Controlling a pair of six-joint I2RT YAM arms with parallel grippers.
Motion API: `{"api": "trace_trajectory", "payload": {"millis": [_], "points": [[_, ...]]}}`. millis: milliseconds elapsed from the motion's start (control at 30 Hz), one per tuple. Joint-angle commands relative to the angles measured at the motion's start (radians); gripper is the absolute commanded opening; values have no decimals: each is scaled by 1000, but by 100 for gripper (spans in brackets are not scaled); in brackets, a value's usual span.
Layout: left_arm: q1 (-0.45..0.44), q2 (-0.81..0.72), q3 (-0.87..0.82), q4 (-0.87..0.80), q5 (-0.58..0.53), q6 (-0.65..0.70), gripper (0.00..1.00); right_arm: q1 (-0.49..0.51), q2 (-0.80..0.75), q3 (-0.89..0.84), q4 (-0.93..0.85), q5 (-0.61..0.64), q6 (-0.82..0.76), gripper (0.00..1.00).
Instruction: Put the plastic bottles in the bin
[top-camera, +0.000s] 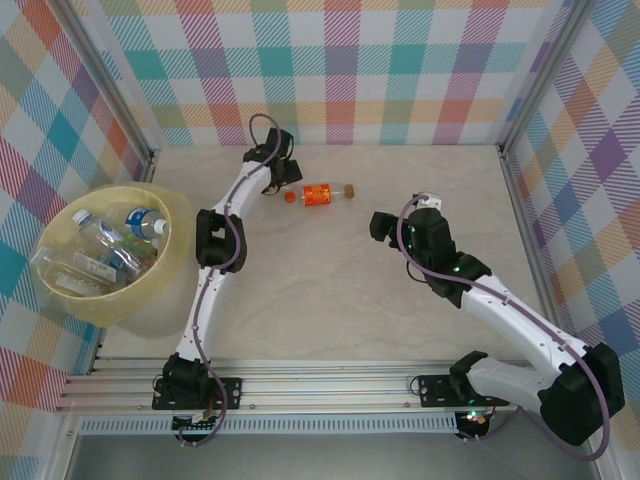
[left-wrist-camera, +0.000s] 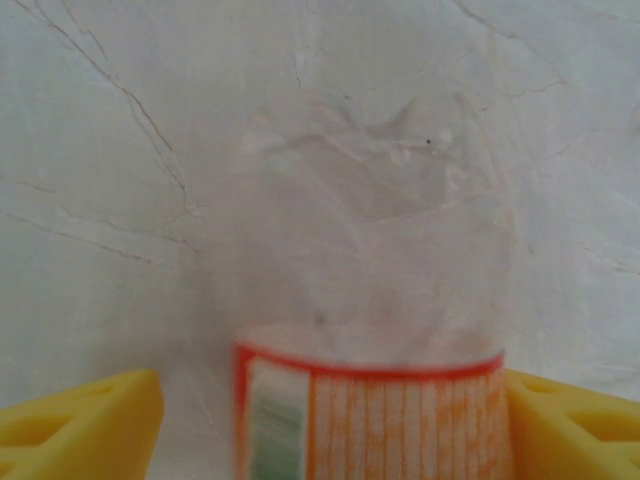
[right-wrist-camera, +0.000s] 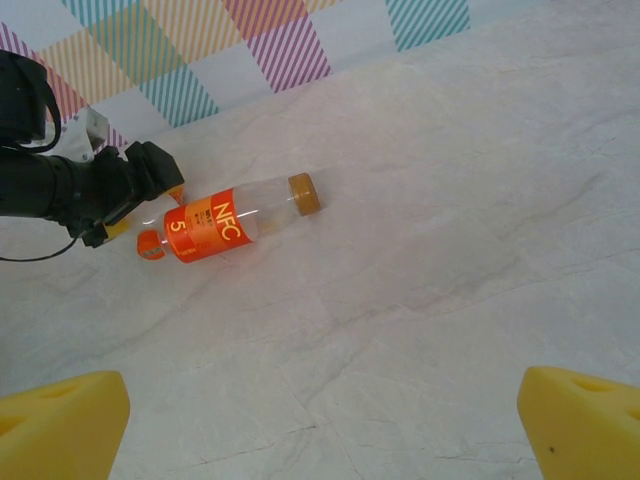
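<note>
We see an orange bottle (top-camera: 322, 193) lying flat on the desk (top-camera: 330, 300), long way left to right, its cap pointing right. The left jaws sit open around a second bottle to its left. The right jaws are wide open, holding nothing. Other bottles (top-camera: 110, 245) lie in the bin (top-camera: 150, 300).

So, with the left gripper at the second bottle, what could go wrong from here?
The left gripper straddles the second bottle near its base end, far from the cap, so it may swing or slip when lifted.
The bottle lies on its side on the table; an uneven squeeze could roll it away.
The bin has a high rim; a low carry might hit it.
</note>
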Motion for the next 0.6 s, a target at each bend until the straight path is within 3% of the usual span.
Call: {"api": "trace_trajectory", "payload": {"millis": [0,133,333,567], "points": [[15,15,46,-12,20,10,74,-3,13,16,-8,23,7,100],[31,12,44,-25,38,3,61,-4,22,20,-7,20,11,100],[28,-82,-11,-73,40,21,53,-4,33,13,12,12,8,100],[0,-395,-390,72,2,60,48,-3,78,23,73,-57,-20,100]]}}
